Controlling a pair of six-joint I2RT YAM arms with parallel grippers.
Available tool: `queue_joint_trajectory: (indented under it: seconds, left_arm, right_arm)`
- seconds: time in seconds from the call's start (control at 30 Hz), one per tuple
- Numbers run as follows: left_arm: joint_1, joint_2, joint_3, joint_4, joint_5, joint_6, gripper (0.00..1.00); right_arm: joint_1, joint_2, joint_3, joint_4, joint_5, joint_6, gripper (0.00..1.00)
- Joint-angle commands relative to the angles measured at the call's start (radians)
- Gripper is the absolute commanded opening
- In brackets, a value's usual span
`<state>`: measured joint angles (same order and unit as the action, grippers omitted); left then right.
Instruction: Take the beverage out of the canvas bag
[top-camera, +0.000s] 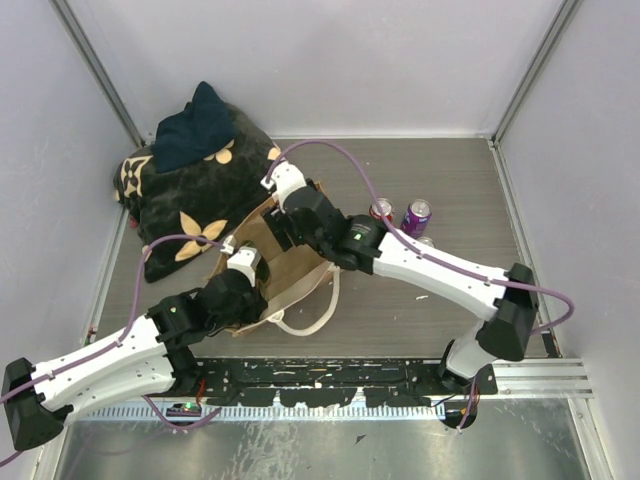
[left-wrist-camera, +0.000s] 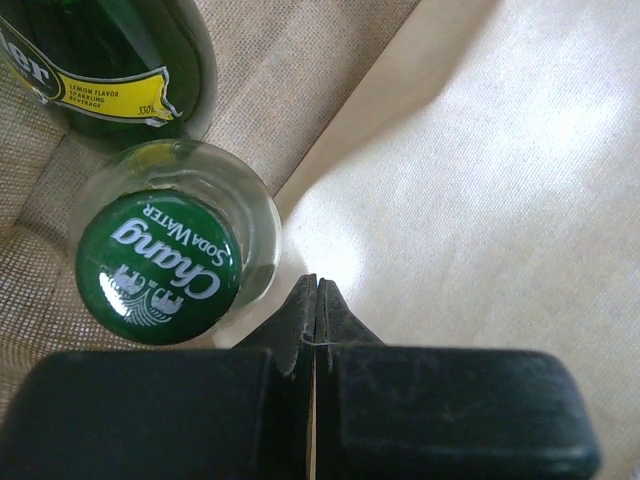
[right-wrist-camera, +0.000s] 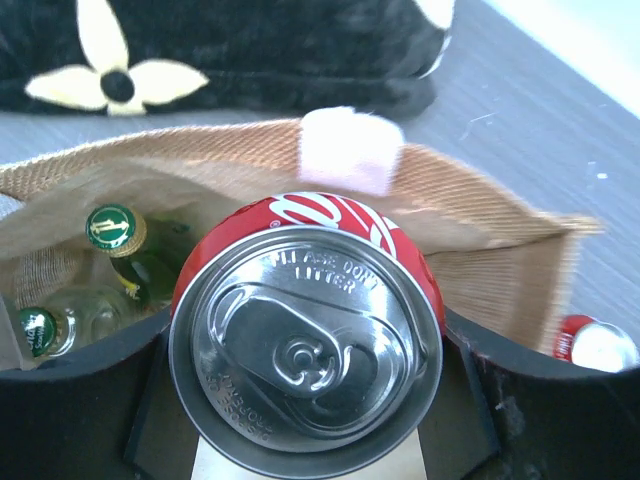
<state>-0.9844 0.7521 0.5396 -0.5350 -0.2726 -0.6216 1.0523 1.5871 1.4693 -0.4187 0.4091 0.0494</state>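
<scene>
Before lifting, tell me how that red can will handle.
The red can shows an unopened lid, so it is probably full and heavy for its size. Its smooth round wall may slip; thin metal could dent under hard squeezing.

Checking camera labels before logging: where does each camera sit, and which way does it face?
Top external: above, behind the bases, looking down on table, canvas bag, left arm, right arm.
Left wrist: at the bag's rim, facing down onto a green bottle and green-capped clear bottle; shut left gripper shows.
Right wrist: above the bag's mouth, facing in; right gripper holds a red can.
Shared: both wrist views show that clear bottle.
</scene>
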Motion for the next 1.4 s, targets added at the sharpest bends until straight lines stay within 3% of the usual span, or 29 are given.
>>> queue_joint_trajectory:
  seconds: [0.0,0.27,0.47,0.63,0.87,1.13,1.37]
  left_arm:
    - [0.003,0.005,-0.006,-0.009,-0.032,0.019,0.03]
    - [0.001,0.006,0.007,-0.014,-0.036,0.034,0.04]
    - [0.003,-0.01,0.009,-0.016,-0.053,0.039,0.05]
    - [0.001,-0.018,0.014,-0.018,-0.055,0.044,0.06]
    - [0.002,-0.005,0.029,-0.016,-0.046,0.06,0.06]
    - [0.003,-0.007,0.013,0.016,-0.034,0.062,0.07]
    - [0.002,0.009,0.016,0.018,-0.037,0.065,0.07]
  right_arm:
    - [0.002,-0.126,0.081,0.01,0.16,-0.003,0.01]
    - [0.002,-0.243,0.222,-0.241,0.417,0.123,0.01]
    - [-0.01,-0.411,0.144,-0.469,0.689,0.34,0.01]
    - [-0.099,-0.558,-0.07,-0.625,0.646,0.607,0.01]
    - [-0.174,-0.709,-0.449,-0.639,0.503,0.838,0.01]
    - [-0.175,-0.872,-0.796,-0.441,0.396,0.984,0.01]
    - [-0.176,-0.83,-0.876,-0.312,0.397,0.973,0.01]
